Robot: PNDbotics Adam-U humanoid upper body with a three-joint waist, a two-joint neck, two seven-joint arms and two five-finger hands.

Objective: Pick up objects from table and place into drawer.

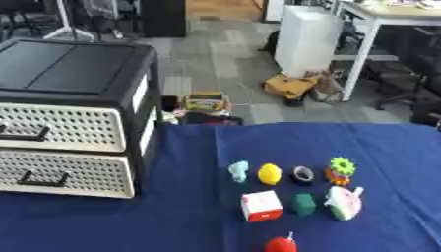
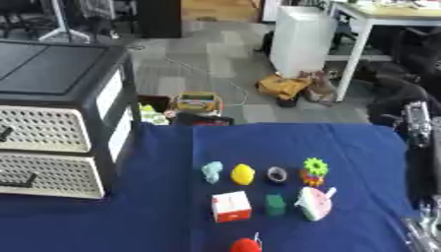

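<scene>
Standing at the left edge of the blue desk (image 1: 172, 197): a black drawer unit (image 1: 78, 64) with two white perforated drawers, upper drawer (image 1: 73, 129) and lower drawer (image 1: 78, 173). Both shut, each with a dark handle.

Lying to the right of the unit, well apart from it, toward the near edge of the desk: a group of small things in rows.
- Far row, from left to right: a small light blue figure (image 1: 238, 171), a yellow lemon (image 1: 269, 173), a black tape roll (image 1: 302, 174), and a green gear (image 1: 342, 166) on top of an orange toy.
- Next row: a white box with red side (image 1: 261, 205), a dark green cube (image 1: 302, 204) just beside it, then a pink, white and green piece (image 1: 344, 203), perhaps a watermelon slice.
- Alone at the near edge: a red round thing (image 1: 280, 244), partly cut off.

None of these touching a hand.

At the lower right corner in the right eye view only: silver parts, probably the right hand (image 2: 422, 229), beside the right edge of the desk. Cannot tell whether its fingers are apart or together.
</scene>
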